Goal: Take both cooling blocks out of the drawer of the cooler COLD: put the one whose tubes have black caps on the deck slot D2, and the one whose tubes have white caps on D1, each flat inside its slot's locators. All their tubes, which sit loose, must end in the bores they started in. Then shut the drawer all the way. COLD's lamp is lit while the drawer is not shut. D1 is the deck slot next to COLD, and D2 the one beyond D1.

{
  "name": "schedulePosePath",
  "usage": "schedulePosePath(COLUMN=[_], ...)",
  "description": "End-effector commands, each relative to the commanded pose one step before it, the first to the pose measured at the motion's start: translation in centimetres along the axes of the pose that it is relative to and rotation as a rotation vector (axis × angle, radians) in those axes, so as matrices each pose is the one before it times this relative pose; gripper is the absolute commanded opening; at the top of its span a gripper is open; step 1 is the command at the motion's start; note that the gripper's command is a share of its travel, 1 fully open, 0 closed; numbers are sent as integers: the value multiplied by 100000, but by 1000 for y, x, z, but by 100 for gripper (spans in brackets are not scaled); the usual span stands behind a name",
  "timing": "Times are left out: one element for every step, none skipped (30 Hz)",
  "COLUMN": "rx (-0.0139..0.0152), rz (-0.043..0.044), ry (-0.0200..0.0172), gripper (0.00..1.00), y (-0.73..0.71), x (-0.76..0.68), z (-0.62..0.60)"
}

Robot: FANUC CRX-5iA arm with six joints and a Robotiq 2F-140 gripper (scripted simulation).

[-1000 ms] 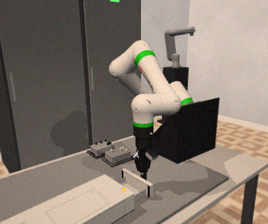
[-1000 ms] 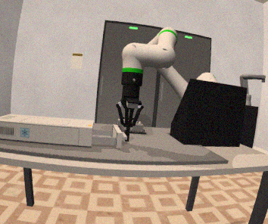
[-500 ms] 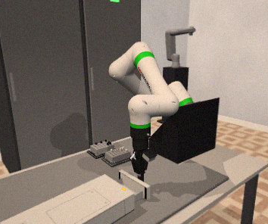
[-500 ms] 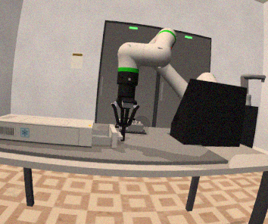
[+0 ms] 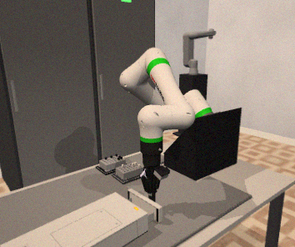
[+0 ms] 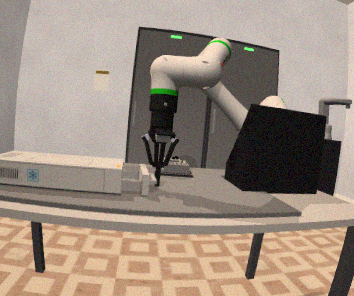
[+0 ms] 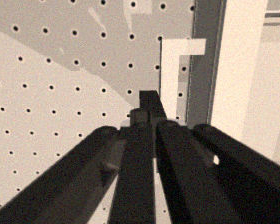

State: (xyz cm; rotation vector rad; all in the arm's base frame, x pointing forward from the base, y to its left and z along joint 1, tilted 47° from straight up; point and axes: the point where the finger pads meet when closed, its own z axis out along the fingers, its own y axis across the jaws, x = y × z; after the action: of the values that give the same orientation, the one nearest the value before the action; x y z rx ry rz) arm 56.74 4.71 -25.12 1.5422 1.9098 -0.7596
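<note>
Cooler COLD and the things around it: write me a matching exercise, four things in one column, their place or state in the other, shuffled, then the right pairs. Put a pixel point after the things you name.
Things
1. Gripper [image 5: 152, 194] [image 6: 157, 184]
2. Drawer [image 5: 149, 209] [image 6: 131, 178]
3. Black-capped block [image 5: 111, 163]
4. COLD's lamp [image 5: 136, 209] [image 6: 119, 166]

Places and states
A. Lit, on the cooler's top
B. On the deck slot farther from COLD
C. Shut, just outside the drawer front
D. Partly out of the cooler

Pairs
1-C
2-D
3-B
4-A
</note>
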Motion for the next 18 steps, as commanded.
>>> schedulePosePath(rx=[-218, 0, 0, -3, 3, 0, 0, 0, 0, 0, 0, 0, 0, 0, 0, 0, 0, 0], rz=[-6, 0, 0, 1, 0, 0, 0, 0, 0, 0, 0, 0, 0, 0, 0, 0, 0, 0], ry=[62, 0, 0, 1, -1, 0, 0, 0, 0, 0, 0, 0, 0, 0, 0, 0, 0, 0], gripper=[10, 10, 10, 10, 10, 10, 10, 10, 10, 10, 10, 10, 10, 10, 10, 10, 10, 10], y=[389, 0, 0, 127, 140, 133, 133, 133, 133, 133, 133, 133, 133, 133, 133, 133, 133, 133], x=[31, 0, 0, -2, 2, 0, 0, 0, 0, 0, 0, 0, 0, 0, 0, 0, 0, 0], z=[-126, 0, 0, 1, -1, 0, 0, 0, 0, 0, 0, 0, 0, 0, 0, 0, 0, 0])
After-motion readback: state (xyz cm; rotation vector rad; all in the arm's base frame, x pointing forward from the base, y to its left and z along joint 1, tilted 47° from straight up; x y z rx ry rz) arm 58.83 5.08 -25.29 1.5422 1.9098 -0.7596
